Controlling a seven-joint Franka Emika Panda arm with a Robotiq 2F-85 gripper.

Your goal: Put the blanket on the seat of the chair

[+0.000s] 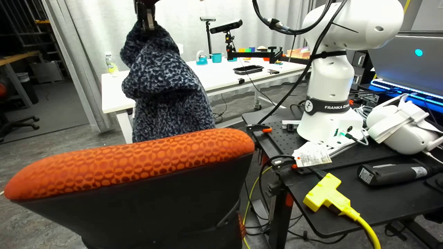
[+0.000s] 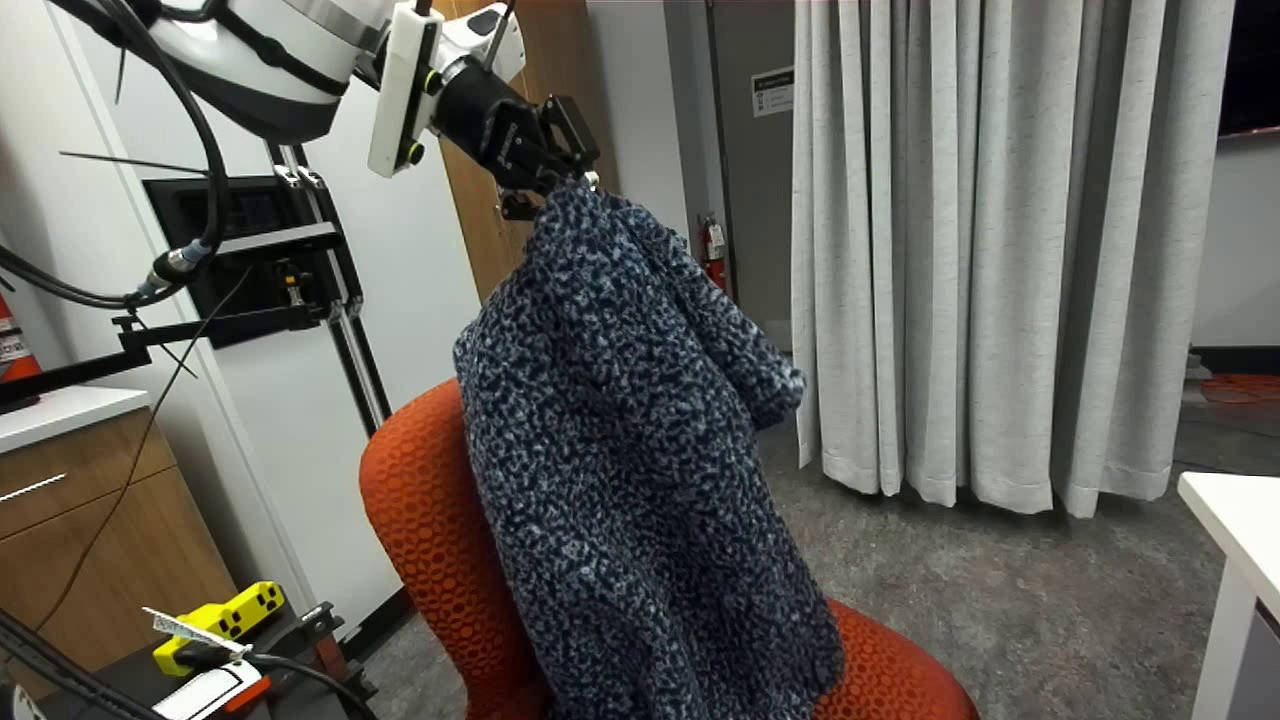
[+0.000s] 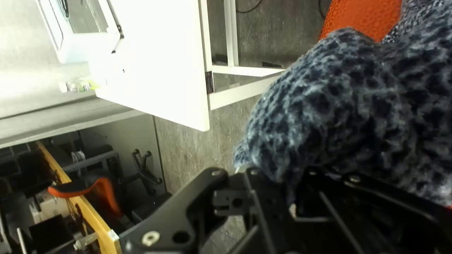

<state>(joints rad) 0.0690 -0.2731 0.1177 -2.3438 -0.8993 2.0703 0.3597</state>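
The speckled navy and white blanket [image 1: 162,86] hangs in folds from my gripper [image 1: 148,27]. My gripper is shut on its top end; the pinched cloth also shows between the fingers [image 3: 282,183] in the wrist view. In an exterior view the blanket [image 2: 640,450] hangs in front of the chair's orange backrest [image 2: 430,500], and its lower part reaches the orange seat [image 2: 890,670]. Its bottom edge is partly cut off there. In an exterior view the chair back [image 1: 138,162] hides the seat and the blanket's lower end. Part of the orange chair [image 3: 363,16] shows in the wrist view.
A white table [image 1: 110,90] with a black tray [image 1: 248,69] and toys stands beyond the chair. A black desk [image 1: 346,204] beside the chair carries the robot base, a yellow power splitter [image 1: 325,193] and a headset [image 1: 401,124]. A grey curtain [image 2: 980,250] hangs behind.
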